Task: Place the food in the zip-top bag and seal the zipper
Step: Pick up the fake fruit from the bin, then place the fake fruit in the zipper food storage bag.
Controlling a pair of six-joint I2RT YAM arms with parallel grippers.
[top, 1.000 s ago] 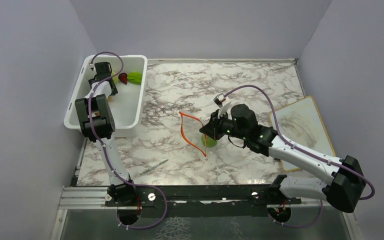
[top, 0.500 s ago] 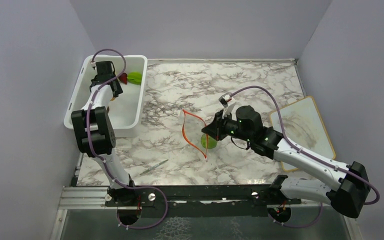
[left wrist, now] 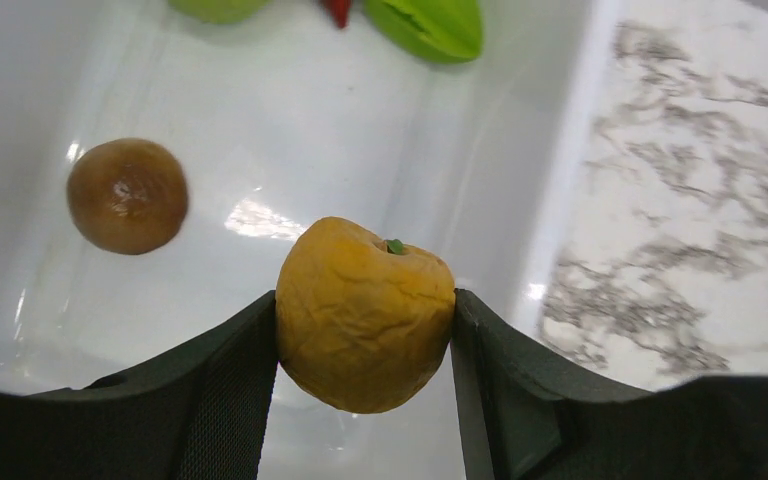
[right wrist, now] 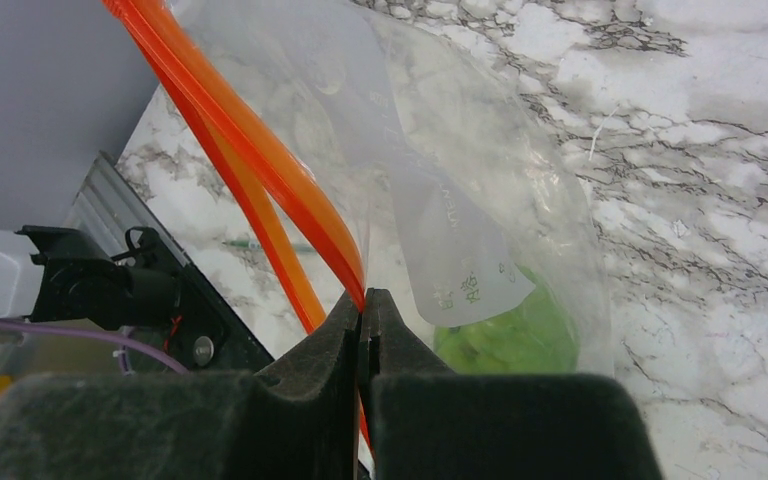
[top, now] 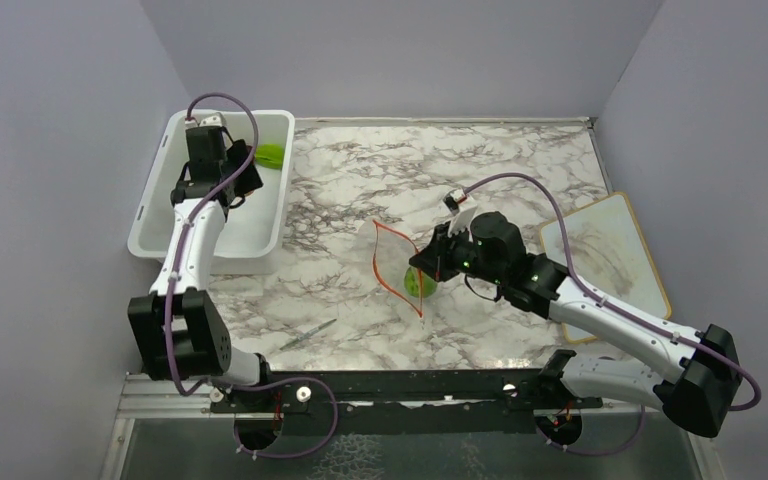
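Left pincer [left wrist: 365, 390] has lifted within the tub [left wrist: 520, 150], clamped on an orange [left wrist: 365, 320] for transfer. Right pincer [right wrist: 365, 310], pinching the zipper [right wrist: 250, 140] mid-worktop [top: 500, 170], holds the bag [right wrist: 460, 180] open.

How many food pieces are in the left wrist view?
5: orange fruit in the left jaws; brown ball on the tub floor; green fruit, red piece, green wedge farther back. Others may be hidden.

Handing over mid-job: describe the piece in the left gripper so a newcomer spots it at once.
Find the white tub at far left. Over its floor the left gripper clamps an orange fruit, wrinkled, with a tiny green stem. The brown ball nearby lies loose and smooth.
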